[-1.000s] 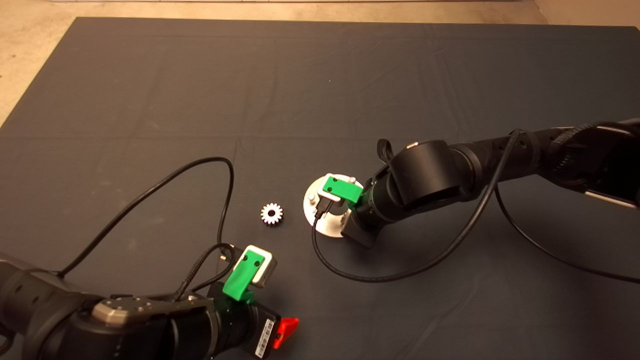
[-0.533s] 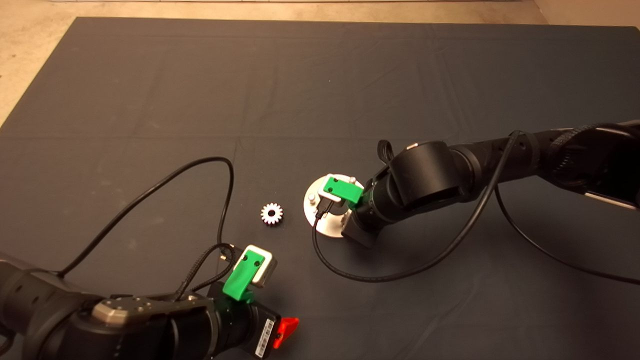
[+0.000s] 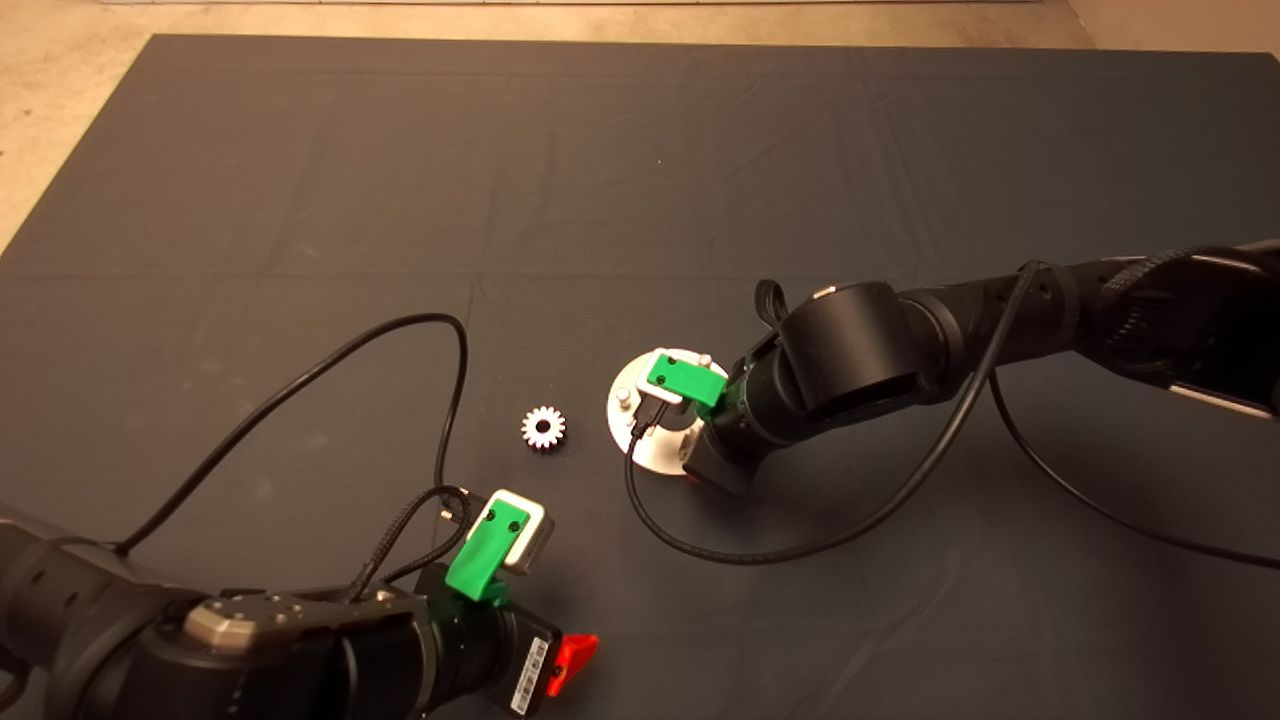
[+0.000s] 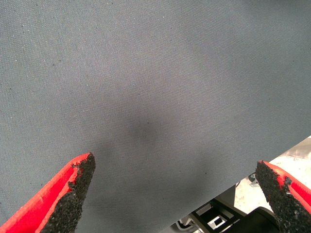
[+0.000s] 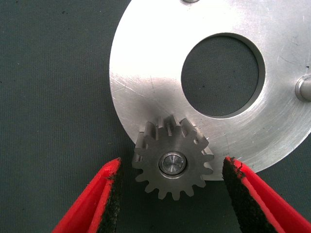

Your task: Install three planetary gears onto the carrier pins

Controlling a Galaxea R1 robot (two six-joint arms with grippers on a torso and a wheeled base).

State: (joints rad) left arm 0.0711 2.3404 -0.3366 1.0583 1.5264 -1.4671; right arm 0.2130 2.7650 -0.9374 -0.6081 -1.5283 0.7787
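Note:
The round shiny carrier disc [image 3: 628,425] lies at mid-mat; it also shows in the right wrist view [image 5: 146,73]. A grey planetary gear [image 5: 172,162] sits on the pin at the disc's rim. My right gripper [image 5: 172,162] straddles this gear with its fingers [image 5: 104,199] open and apart from the teeth. Two other pins [image 5: 303,87] stand bare. A bright silver gear [image 3: 543,428] lies flat on the mat left of the disc. My left gripper [image 4: 175,162] is open and empty at the mat's front edge [image 3: 570,660]. A third gear is out of view.
My right arm's wrist [image 3: 850,350] covers the disc's right half in the head view. Black cables [image 3: 440,330] loop over the mat by both arms. The mat's front edge and the floor [image 4: 291,160] show past my left gripper.

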